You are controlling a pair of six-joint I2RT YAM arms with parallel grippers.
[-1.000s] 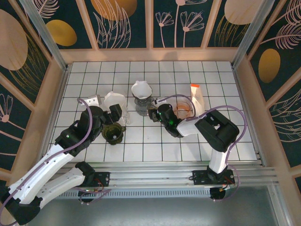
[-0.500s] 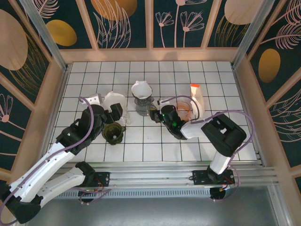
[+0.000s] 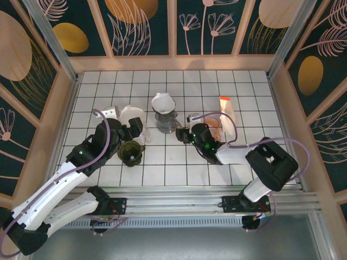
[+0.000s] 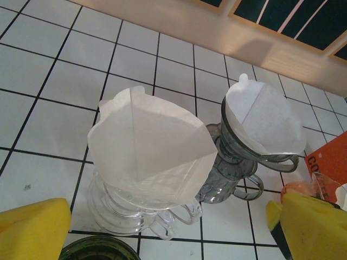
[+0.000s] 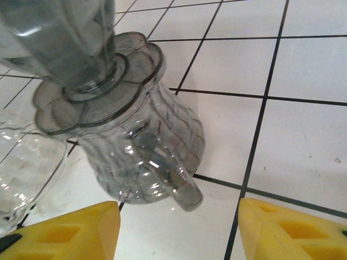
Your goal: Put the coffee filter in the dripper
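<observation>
A white coffee filter sits opened as a cone inside the clear dripper, its top edge rising well above the dripper's rim and its folded seam facing the left wrist camera. The left fingers are spread wide and pinch nothing. They hang just short of this dripper on its near side, one to each side of it. A dark green cup stands directly beneath them, its rim close to the clear dripper's foot. Just to the right, a second filter lines the grey dripper, which stands on a glass server. The two drippers are nearly touching, so there is little gap between them. The right fingers are also spread and hold nothing, low over the desk on the server's right side, level with its handle. An orange carton stands to the right behind that arm. The white tiles toward the back wooden wall and along both side edges lie open, as does the front strip between the arms.
</observation>
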